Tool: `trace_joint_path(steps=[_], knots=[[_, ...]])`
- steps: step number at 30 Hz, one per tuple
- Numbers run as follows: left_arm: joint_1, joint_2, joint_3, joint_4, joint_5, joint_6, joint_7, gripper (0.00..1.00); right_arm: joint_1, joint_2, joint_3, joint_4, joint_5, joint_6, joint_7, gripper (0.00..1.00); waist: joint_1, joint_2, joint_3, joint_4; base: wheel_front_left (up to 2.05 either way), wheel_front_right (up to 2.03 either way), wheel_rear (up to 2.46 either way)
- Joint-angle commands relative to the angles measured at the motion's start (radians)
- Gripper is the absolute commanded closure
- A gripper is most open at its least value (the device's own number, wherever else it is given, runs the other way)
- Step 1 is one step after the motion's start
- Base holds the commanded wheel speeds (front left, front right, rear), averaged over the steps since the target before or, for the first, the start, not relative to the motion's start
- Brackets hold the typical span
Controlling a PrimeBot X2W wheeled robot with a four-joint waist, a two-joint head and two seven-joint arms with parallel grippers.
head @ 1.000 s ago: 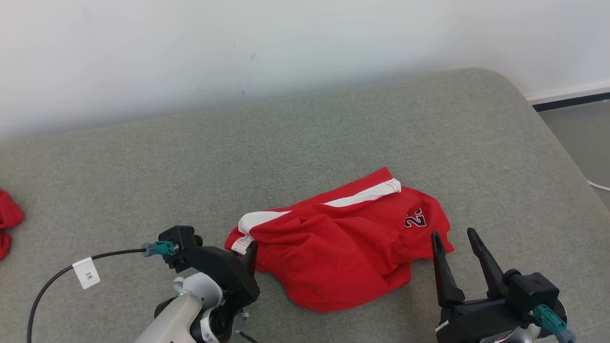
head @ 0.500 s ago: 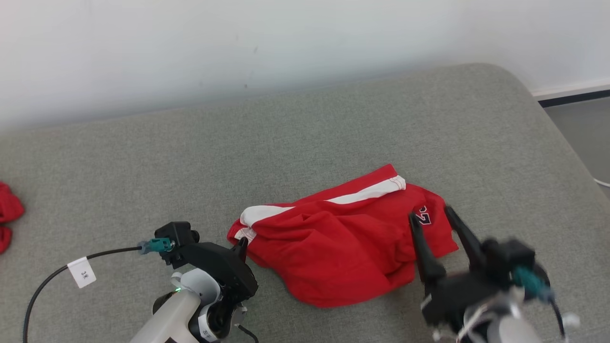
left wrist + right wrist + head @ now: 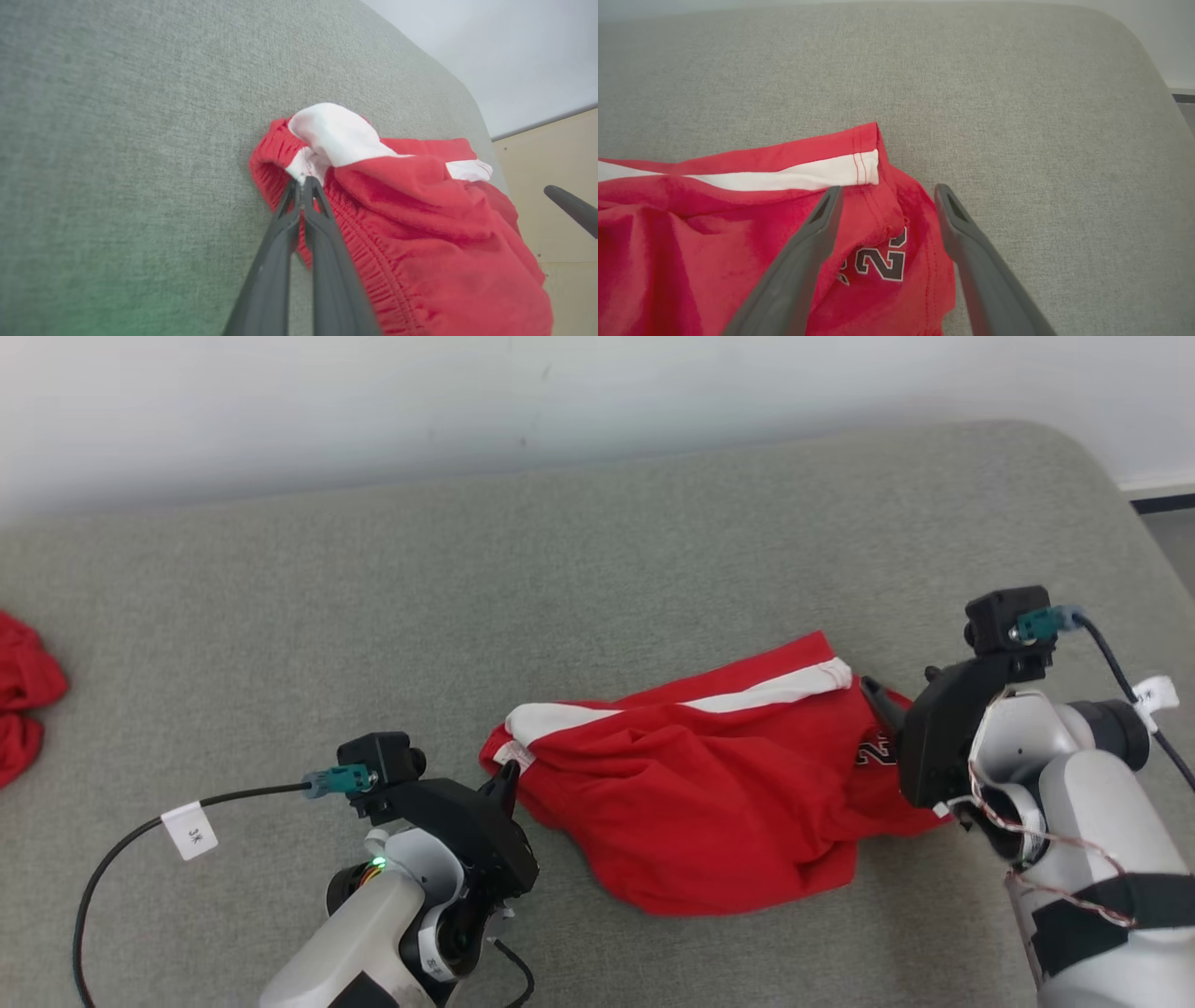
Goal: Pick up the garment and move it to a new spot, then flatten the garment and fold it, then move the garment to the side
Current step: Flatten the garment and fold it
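left gripper (image 3: 302,183): clamped on shorts (image 3: 709,803) waistband, 9 o'clock | right gripper (image 3: 887,189): jaws wide, advanced over hem, 3 o'clock | judgement: second grasp imminent, then lift.

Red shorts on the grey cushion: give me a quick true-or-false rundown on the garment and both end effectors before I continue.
1. The left end effector is shut on the waistband end of the red shorts. True.
2. The right end effector is clamped on the shorts. False: it is open, fingers straddling the hem by the number print.
3. The shorts lie flat and folded. False: they are crumpled.
4. Another red cloth lies at the left edge of the grey cushion. True.
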Motion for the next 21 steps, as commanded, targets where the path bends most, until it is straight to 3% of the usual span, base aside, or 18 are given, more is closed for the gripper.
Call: trace_joint_path(steps=[1, 16, 17, 18, 19, 21], knots=[[-0.014, 0.000, -0.002, -0.004, 0.011, -0.001, -0.004, 1.00, -0.029, 0.000, -0.011, 0.028, -0.010, 0.001, 0.022, 0.00, -0.0001, -0.0001, 0.039, 0.030, 0.00, 0.00, 0.00], [-0.045, 0.014, -0.012, -0.043, 0.033, -0.003, -0.004, 1.00, -0.153, 0.036, -0.008, 0.224, -0.019, 0.001, -0.031, 0.02, -0.0001, -0.0001, 0.103, 0.058, 0.00, 0.00, 0.00], [-0.046, 0.016, -0.013, -0.047, 0.032, -0.003, -0.003, 1.00, -0.155, 0.037, -0.001, 0.228, -0.017, 0.001, -0.039, 0.14, -0.0001, -0.0001, 0.104, 0.058, 0.00, 0.00, 0.00], [-0.046, 0.017, -0.013, -0.050, 0.032, -0.002, -0.001, 1.00, -0.158, 0.039, 0.006, 0.231, -0.015, 0.001, -0.049, 0.18, -0.0001, -0.0001, 0.104, 0.058, 0.00, 0.00, 0.00], [-0.044, 0.019, -0.013, -0.054, 0.033, -0.002, -0.001, 1.00, -0.161, 0.039, 0.008, 0.236, -0.015, 0.001, -0.055, 0.48, -0.0001, -0.0001, 0.103, 0.058, 0.00, 0.00, 0.00], [-0.041, 0.022, -0.012, -0.060, 0.032, -0.001, 0.000, 1.00, -0.169, 0.038, 0.013, 0.246, -0.017, 0.001, -0.065, 0.60, -0.0001, -0.0001, 0.102, 0.057, 0.00, 0.00, 0.00]])
